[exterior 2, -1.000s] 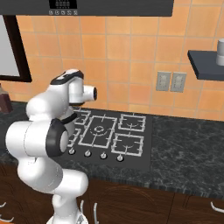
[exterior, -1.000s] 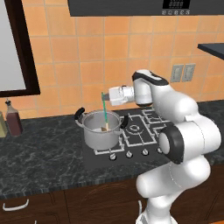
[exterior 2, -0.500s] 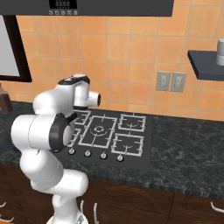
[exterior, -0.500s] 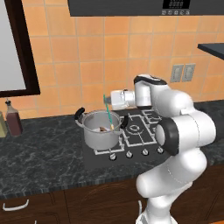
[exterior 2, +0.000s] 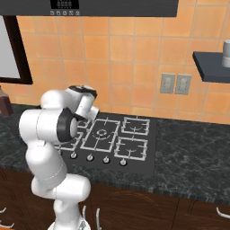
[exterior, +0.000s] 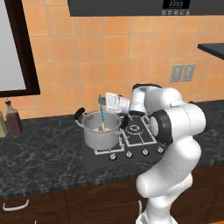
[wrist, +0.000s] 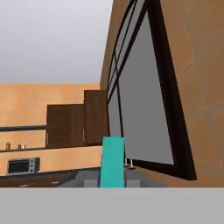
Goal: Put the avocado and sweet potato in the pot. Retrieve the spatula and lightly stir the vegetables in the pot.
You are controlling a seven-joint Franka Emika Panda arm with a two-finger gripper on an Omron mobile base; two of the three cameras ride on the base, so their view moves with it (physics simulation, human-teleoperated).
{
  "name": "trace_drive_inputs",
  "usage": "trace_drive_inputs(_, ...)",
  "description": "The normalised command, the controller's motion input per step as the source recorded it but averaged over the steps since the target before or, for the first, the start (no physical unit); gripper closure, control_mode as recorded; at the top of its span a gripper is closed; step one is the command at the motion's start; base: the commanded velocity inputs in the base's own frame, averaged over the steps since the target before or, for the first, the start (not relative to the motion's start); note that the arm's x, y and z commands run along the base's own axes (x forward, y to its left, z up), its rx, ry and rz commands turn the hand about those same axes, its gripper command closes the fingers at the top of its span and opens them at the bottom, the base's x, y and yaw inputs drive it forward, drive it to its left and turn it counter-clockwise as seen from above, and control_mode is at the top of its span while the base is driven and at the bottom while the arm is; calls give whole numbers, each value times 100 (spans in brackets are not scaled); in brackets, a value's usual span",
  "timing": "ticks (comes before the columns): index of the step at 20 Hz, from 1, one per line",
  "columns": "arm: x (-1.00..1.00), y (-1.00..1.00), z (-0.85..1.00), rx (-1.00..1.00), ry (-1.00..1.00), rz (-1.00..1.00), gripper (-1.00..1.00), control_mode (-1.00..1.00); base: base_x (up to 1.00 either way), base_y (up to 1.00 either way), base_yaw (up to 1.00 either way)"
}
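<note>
The steel pot (exterior: 101,130) stands on the front left burner of the black gas cooktop (exterior: 131,140), its two black loop handles at the rim pointing left and right. The gripper (exterior: 102,101) is positioned above the pot's opening, with the hand reaching in horizontally from the right, and it is closed on the top end of the spatula (exterior: 102,114). The spatula's teal-green handle hangs almost vertically from the gripper down into the pot, and its tan blade sits low inside, near the pot's middle. Any other contents of the pot cannot be made out at this resolution. In the hand view the teal handle (wrist: 112,162) rises as a flat strip from the bottom centre, framed against a dark-edged window (wrist: 144,105) and orange wall tiles (wrist: 205,87). In the right base view the arm's white body stands in front of the left part of the cooktop (exterior 2: 117,139), whose remaining burners carry nothing. A dark brown bottle (exterior: 13,120) stands on the black stone counter (exterior: 39,162) well to the left of the pot, close to the tiled wall. A double wall outlet (exterior: 183,73) is mounted on the tiles to the right of the arm, and a range hood (exterior: 144,6) with a small display hangs above the cooktop.
</note>
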Motion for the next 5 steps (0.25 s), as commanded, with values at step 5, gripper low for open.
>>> trace_drive_inputs(5, 12, 3, 4, 13, -2, 0, 100, -100, 0, 0, 0)
